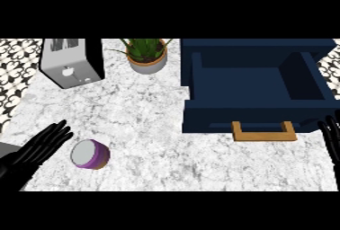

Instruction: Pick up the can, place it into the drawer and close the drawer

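Left hand [41, 146] lay open just left of the can [90, 154], far nearer than the open right hand [330, 139].

Veined marble counter [166, 117], matt navy drawer [252, 90] with wooden handle [263, 133], brushed-metal toaster [69, 63].

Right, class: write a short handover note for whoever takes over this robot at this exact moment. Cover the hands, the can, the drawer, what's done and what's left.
Left hand: open, fingers straight, just left of the can, not holding it.
Right hand: open at the view's right edge, beside the drawer's front corner, holding nothing.
Can: purple, on the counter at lower left, well away from the drawer.
Drawer: pulled open, nothing visible inside, wooden handle facing the robot.
Done: none of the task's steps.
Left: grasp the can, place it in the drawer, push the drawer shut.
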You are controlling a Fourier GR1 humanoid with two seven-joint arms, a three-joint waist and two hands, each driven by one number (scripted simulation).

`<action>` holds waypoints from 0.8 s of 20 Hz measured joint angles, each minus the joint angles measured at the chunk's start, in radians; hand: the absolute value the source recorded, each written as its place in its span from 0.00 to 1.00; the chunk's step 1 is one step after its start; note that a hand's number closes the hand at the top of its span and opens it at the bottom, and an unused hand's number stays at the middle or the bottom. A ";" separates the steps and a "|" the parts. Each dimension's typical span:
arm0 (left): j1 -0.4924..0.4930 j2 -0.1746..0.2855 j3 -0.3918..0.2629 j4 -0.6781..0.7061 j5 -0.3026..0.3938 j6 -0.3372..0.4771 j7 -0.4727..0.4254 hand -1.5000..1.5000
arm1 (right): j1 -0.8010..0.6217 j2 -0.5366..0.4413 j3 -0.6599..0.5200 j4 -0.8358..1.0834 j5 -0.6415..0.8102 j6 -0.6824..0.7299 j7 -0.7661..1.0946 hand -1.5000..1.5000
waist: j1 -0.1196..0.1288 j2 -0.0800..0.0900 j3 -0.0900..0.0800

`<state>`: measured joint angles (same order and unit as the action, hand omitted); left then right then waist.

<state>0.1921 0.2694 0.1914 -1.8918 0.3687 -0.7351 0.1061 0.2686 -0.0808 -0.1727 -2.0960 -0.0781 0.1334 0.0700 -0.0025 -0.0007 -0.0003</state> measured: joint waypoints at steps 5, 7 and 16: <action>-0.028 -0.044 -0.004 0.068 -0.099 -0.009 -0.060 0.00 | -0.006 0.003 -0.019 0.027 0.002 0.021 -0.026 0.00 | 0.001 0.000 0.000; -0.046 -0.052 0.003 0.119 -0.147 -0.014 -0.106 0.00 | 0.001 0.005 -0.020 0.012 0.005 0.027 -0.022 0.00 | 0.000 0.000 0.000; -0.118 -0.054 0.033 0.321 -0.286 -0.014 -0.266 0.00 | -0.017 0.029 -0.024 0.042 0.030 0.030 -0.036 0.00 | 0.000 0.001 0.000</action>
<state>0.0743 0.2154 0.2242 -1.5711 0.0824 -0.7495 -0.1596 0.2517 -0.0516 -0.1969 -2.0539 -0.0484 0.1636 0.0344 -0.0030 -0.0001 -0.0002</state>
